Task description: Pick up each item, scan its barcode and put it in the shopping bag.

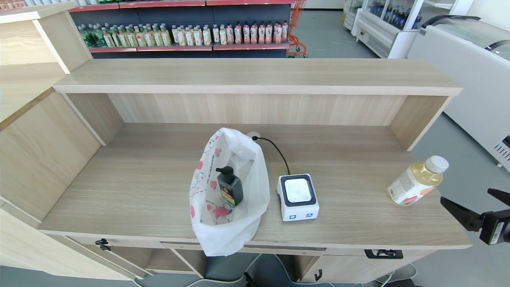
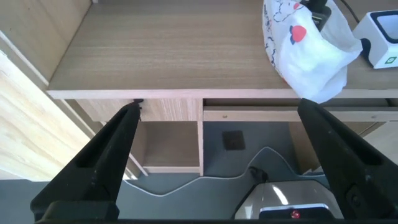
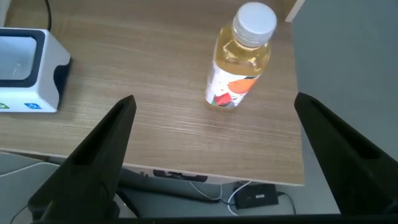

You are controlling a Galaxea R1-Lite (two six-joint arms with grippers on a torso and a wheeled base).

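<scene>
Pale wood-grain counter [image 1: 151,187] carries a white plastic shopping bag with red prints [image 1: 255,187], a white box scanner with a dark-framed window [image 1: 298,197] just beside it, and a clear plastic bottle of yellow drink with a white cap [image 1: 416,181] standing near the right end. The head view looks into the bag's open mouth, where a dark pump bottle [image 1: 230,187] stands. The left wrist view instead gives the bag's outer side sagging over the counter's front edge. There the left gripper [image 2: 219,109] hangs higher than that edge, jaws spread wide and holding nothing. The right gripper [image 3: 214,99] is off the counter's right front corner, jaws also spread. The drink bottle stands beyond its fingertips, roughly in line with the gap, untouched.
</scene>
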